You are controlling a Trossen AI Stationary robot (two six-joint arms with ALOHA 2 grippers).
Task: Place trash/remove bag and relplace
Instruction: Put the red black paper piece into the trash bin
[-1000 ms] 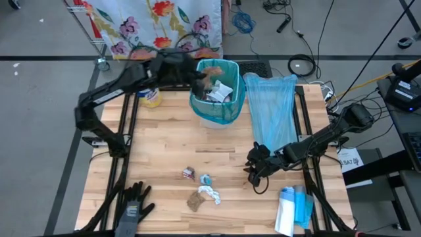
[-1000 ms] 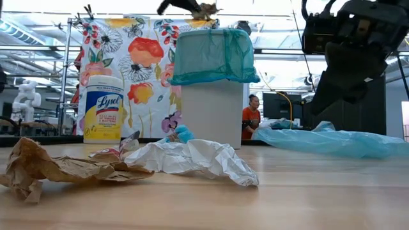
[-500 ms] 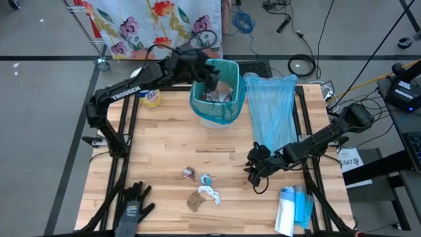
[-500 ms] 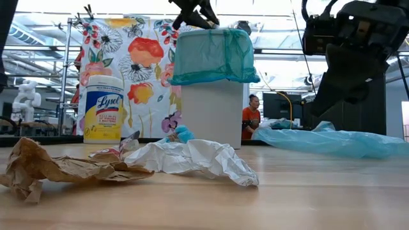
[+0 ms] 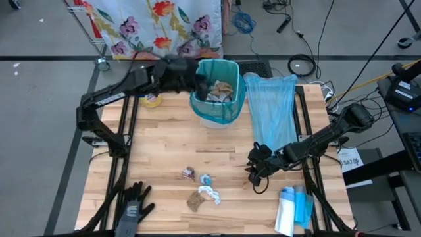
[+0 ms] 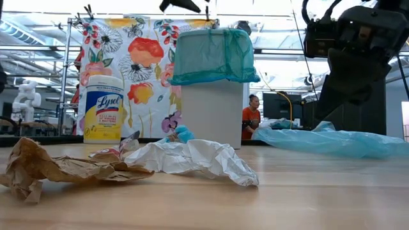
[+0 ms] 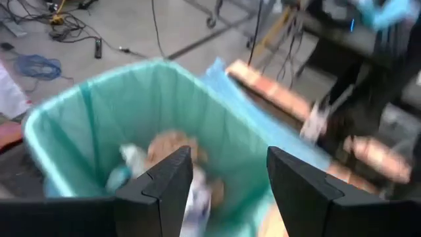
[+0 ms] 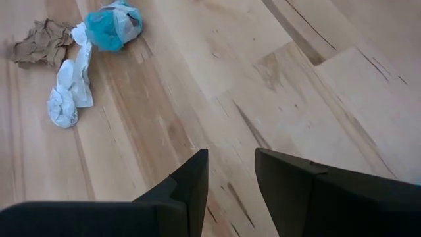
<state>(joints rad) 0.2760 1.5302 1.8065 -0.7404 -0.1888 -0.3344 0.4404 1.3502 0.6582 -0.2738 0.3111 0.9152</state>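
Note:
A white bin (image 5: 212, 118) lined with a teal bag (image 5: 227, 108) stands at the table's far edge, with crumpled trash (image 5: 219, 90) inside. My left gripper (image 5: 192, 79) hovers open by the bin's left rim, above it, nothing between its fingers (image 7: 164, 181). More trash lies on the near middle of the table: a small wad (image 5: 189, 173), a blue bit (image 5: 206, 179), white tissue (image 5: 211, 193) and brown paper (image 5: 194, 201). A loose blue bag (image 5: 273, 108) lies flat to the right of the bin. My right gripper (image 5: 253, 166) stands open just above the table, right of the scraps.
A Lysol canister (image 5: 150, 97) stands left of the bin. A black glove (image 5: 131, 207) lies at the near left corner, and a white and blue pack (image 5: 291, 209) at the near right. A person (image 6: 250, 116) sits far behind the table.
My left gripper, holding a brown paper wad, has moved right over the bin, opened and let go. The wad has dropped into the bin. The gripper has then drawn back toward the bin's left rim, still open.

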